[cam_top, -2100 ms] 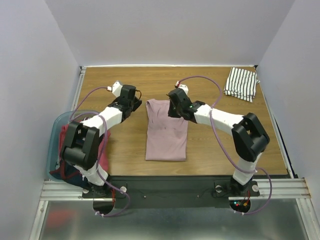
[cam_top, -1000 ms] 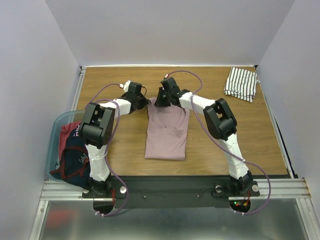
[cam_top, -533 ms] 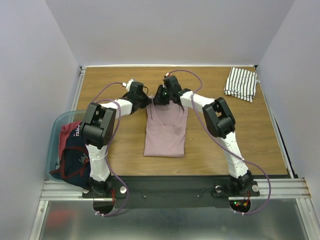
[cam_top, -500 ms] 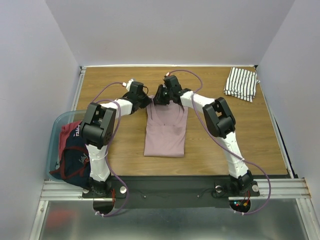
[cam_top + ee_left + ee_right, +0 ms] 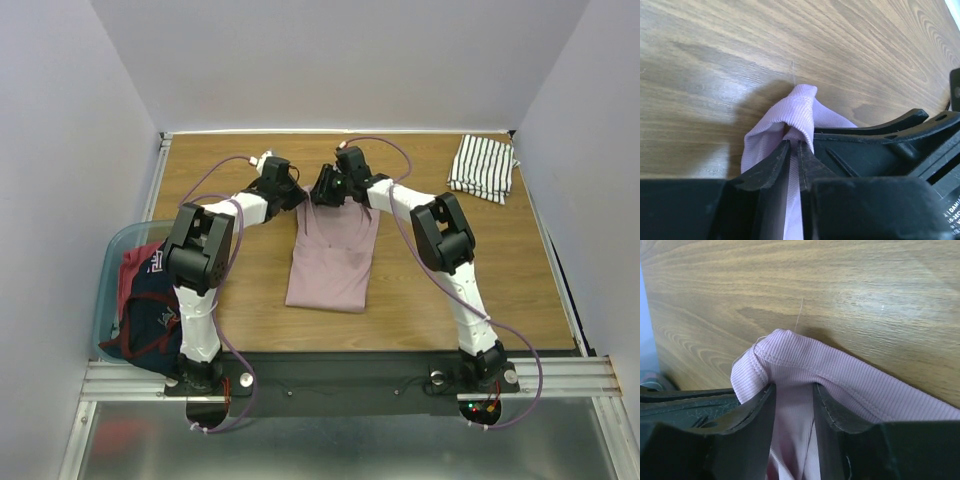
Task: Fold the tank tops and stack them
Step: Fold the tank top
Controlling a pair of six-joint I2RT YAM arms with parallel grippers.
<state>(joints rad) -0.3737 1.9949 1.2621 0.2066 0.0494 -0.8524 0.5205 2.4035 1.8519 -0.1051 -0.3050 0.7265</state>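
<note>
The dusty pink tank top (image 5: pixel 330 255) lies lengthwise on the middle of the wooden table, spread out. My left gripper (image 5: pixel 290 195) is shut on its far left corner (image 5: pixel 801 107). My right gripper (image 5: pixel 322 195) is partly open at the same corner (image 5: pixel 790 357). Both grippers sit close together at the top edge, low over the wood. The white striped tank top (image 5: pixel 483 166) lies folded at the far right corner. Navy and dark red tops (image 5: pixel 150 305) fill the tub on the left.
A translucent light-blue plastic tub (image 5: pixel 108 290) stands at the table's left edge, beside the left arm's base. The table's metal rail (image 5: pixel 350 375) runs along the near side. White walls close off the back and sides.
Both grippers have moved to the far end of the pink top and come together at its far left corner. The top's far edge has bunched, and its near edge has slid slightly toward the far side.
</note>
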